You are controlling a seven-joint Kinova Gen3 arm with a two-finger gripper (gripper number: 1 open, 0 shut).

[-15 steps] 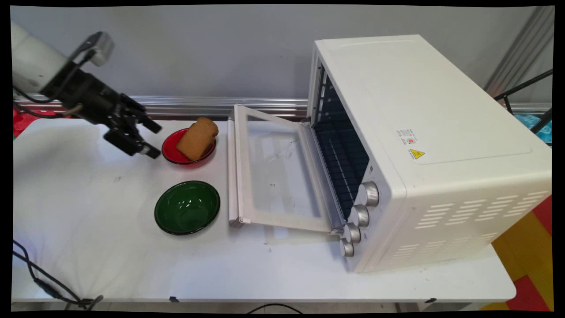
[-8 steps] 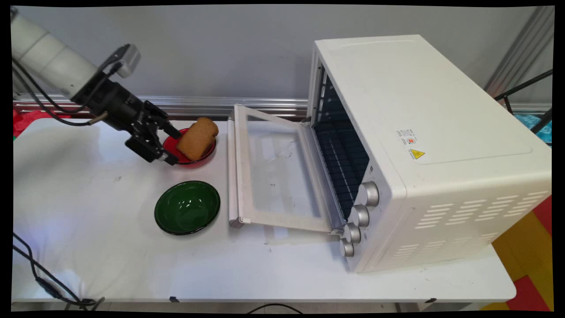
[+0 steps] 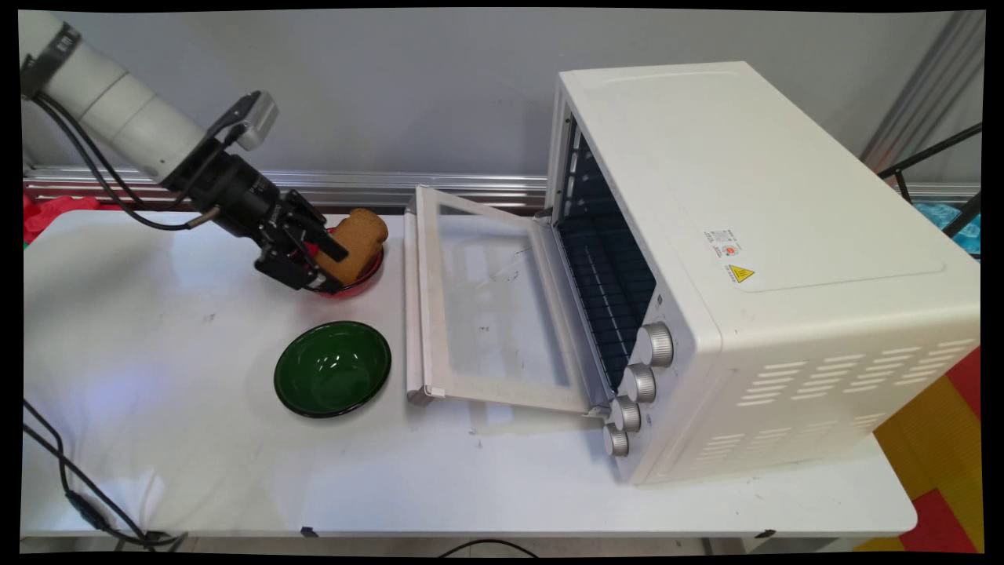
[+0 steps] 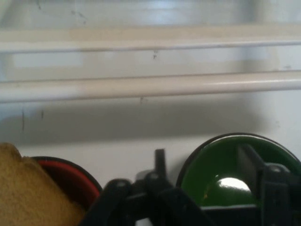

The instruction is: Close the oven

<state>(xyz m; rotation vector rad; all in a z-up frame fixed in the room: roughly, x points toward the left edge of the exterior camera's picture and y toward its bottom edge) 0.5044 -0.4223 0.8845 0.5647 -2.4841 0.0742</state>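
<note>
White table point(image 3: 196, 439) against a grey wall, toaster oven point(image 3: 753, 259) door point(image 3: 486, 306) folded down, bread slice point(image 3: 357, 243) leaning in red bowl point(image 3: 369, 275), long axis tilted toward upper right, gripper point(image 3: 329, 271) spread, straddling the slice's lower end, contact unclear, green bowl point(image 3: 332, 368) nearer the camera.

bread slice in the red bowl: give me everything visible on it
The bread slice is a thick golden-brown piece with a rounded top and a matte, crumbly-looking surface. It leans tilted in the red bowl, lower end down in the bowl, rounded top toward the open oven door and past the rim. The gripper is at its lower left end, open jaws on either side; contact cannot be told. The hand view shows its tan crust at lower left, above the bowl's red inside.
</note>
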